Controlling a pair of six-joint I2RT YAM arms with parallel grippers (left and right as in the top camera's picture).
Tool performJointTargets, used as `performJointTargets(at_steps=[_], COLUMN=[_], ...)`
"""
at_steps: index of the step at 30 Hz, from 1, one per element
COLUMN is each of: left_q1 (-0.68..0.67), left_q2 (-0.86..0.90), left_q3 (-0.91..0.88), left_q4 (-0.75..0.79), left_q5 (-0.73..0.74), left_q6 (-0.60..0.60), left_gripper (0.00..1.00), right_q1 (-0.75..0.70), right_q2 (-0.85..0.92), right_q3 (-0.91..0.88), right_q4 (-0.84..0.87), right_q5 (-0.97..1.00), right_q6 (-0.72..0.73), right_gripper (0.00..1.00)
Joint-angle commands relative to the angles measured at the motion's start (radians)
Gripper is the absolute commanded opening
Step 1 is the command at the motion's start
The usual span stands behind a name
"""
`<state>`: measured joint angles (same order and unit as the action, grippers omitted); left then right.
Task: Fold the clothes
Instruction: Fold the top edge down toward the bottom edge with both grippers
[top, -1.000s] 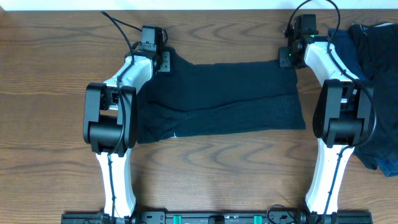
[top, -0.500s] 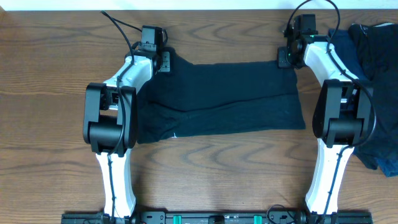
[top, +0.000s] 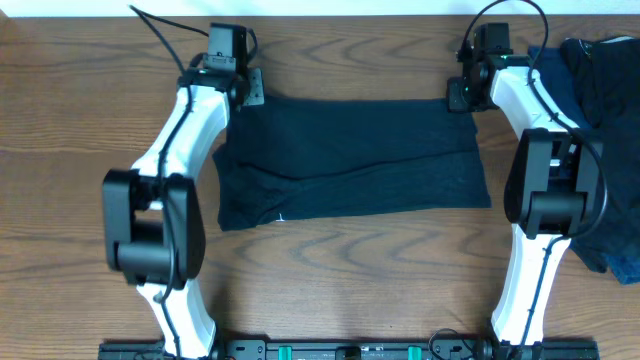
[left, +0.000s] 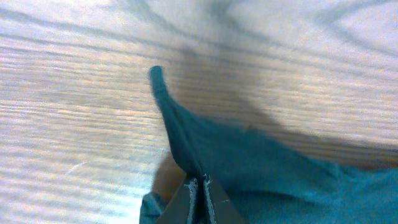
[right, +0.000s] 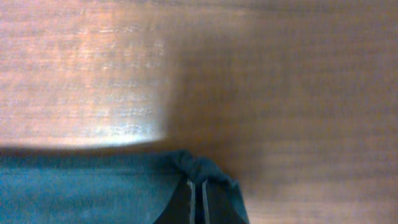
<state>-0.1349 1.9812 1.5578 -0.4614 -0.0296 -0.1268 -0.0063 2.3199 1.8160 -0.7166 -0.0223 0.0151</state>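
A dark navy garment lies spread as a wide rectangle across the middle of the bench. Its 2 far corners are held: the left fingers are pinched tight on the left corner, and the right fingers are clamped on the right one. A pile of other dark clothes sits at the bench's right edge, beside the right arm.

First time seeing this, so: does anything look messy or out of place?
Nothing spilled or damaged. The spread dark garment carries a diagonal wrinkle, and other clothes lie in a rumpled heap at far right.
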Motion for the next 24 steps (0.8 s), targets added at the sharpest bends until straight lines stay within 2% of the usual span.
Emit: performJointTargets(at_steps=[1,4,9,13,24], left_q1=[0.005,0.005,0.005,0.005,0.004], left_q2=[-0.058,-0.107,-0.15,-0.158,-0.167], left_q3=[-0.002,-0.002,-0.002,-0.002,-0.002], left_q4=[-0.06,-0.192,-0.405,-0.542,-0.733], left_q5=[-0.005,-0.005,-0.005,-0.005,0.019], left_q6=[-0.01,-0.033,-0.16,-0.192,-0.262], left_gripper=[0.06,0.06,0.06,0.06,0.06], right_q1=[-0.008,-0.008,-0.008,-0.008,-0.008], right_q2=[-0.117,-0.167,-0.227,-0.233,-0.233], right_q3=[-0.004,-0.004,-0.004,-0.004,-0.045], right_q4=[-0.058,-0.164,-0.346,-0.472,-0.676], right_q5=[-0.025,-0.054,-0.061,-0.061,-0.064], right_q6=[0.036,0.037,0.069,0.078,0.105], right_gripper=[0.01,0.01,0.01,0.01,0.01])
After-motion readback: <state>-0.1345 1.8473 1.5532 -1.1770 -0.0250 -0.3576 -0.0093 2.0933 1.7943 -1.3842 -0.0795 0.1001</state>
